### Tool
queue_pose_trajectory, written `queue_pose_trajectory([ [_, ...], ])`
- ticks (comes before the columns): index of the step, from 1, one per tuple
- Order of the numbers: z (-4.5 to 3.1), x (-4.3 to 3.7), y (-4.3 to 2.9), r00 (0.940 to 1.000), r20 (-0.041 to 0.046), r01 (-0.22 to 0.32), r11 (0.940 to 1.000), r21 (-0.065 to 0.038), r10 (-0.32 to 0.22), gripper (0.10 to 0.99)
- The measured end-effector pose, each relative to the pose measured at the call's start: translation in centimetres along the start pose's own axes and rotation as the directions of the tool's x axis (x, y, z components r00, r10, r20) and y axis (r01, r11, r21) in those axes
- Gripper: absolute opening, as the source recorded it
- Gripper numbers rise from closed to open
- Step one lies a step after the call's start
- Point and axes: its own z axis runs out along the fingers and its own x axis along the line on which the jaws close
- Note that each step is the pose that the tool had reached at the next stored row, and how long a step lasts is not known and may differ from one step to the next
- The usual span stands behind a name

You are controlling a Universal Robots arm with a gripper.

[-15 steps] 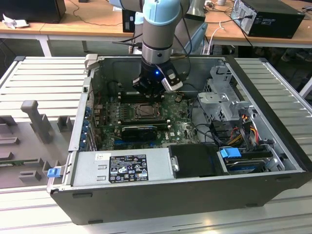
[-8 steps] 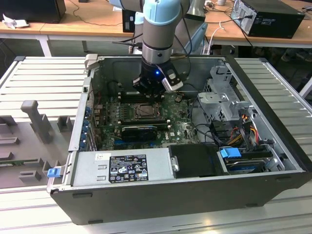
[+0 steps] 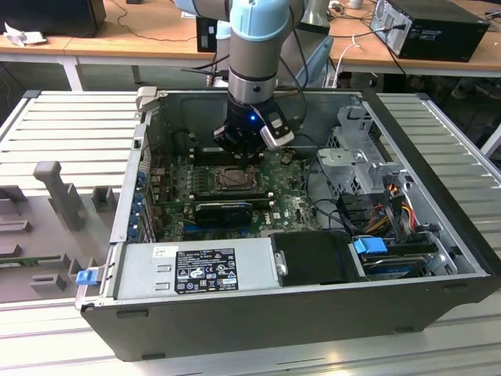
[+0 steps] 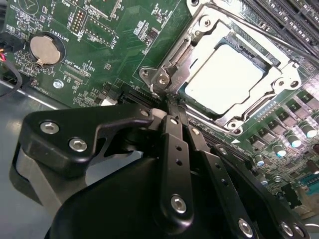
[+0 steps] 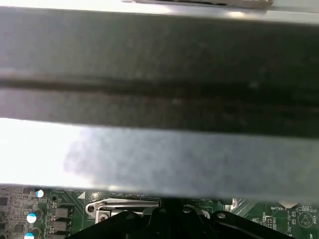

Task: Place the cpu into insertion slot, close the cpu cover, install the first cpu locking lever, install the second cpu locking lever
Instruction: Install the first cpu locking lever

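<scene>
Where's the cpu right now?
The cpu sits in the insertion slot under the closed cpu cover, just beyond the gripper in the second wrist view.

Looked like a robotics lab or test workshop. I was working over an opened computer case (image 3: 438, 235) lying on a ribbed metal bench (image 3: 70, 125). Wooden desks (image 3: 141, 31) behind carried cables (image 3: 344, 47) and another computer box (image 3: 430, 27).

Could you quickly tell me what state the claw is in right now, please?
Claw: shut, holding nothing, its tips at a corner of the cpu cover, which lies closed over the cpu.
</scene>
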Motion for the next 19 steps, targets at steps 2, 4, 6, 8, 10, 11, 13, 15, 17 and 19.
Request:
queue_pose_trajectory([
  [2,-0.06,-0.01,0.02,1.0,0.0005,0.0,1.0,-0.002,0.0,0.106],
  [4,-0.55,-0.01,0.08,1.0,0.0004,0.0,1.0,-0.002,0.0,0.106],
  [6,-1.21,-0.01,0.15,1.0,0.0003,0.0,1.0,-0.002,0.0,0.106],
  [8,-1.52,-0.01,0.18,1.0,0.0005,0.0,1.0,-0.003,0.0,0.106],
  [10,-1.55,0.0,0.07,1.0,0.0002,0.0,1.0,-0.002,0.0,0.106],
  [11,-1.55,0.0,0.03,1.0,0.0003,0.0,1.0,-0.002,0.0,0.106],
  [13,-1.57,0.01,-0.07,1.0,0.0003,0.0,1.0,-0.002,0.0,0.106],
  [15,-1.57,0.01,-0.12,1.0,0.0004,0.0,1.0,-0.002,0.0,0.106],
  [17,-1.58,0.01,-0.2,1.0,0.0003,0.0,1.0,-0.002,0.0,0.106],
  [19,-1.58,0.01,-0.26,1.0,0.0003,0.0,1.0,-0.002,0.0,0.106],
])
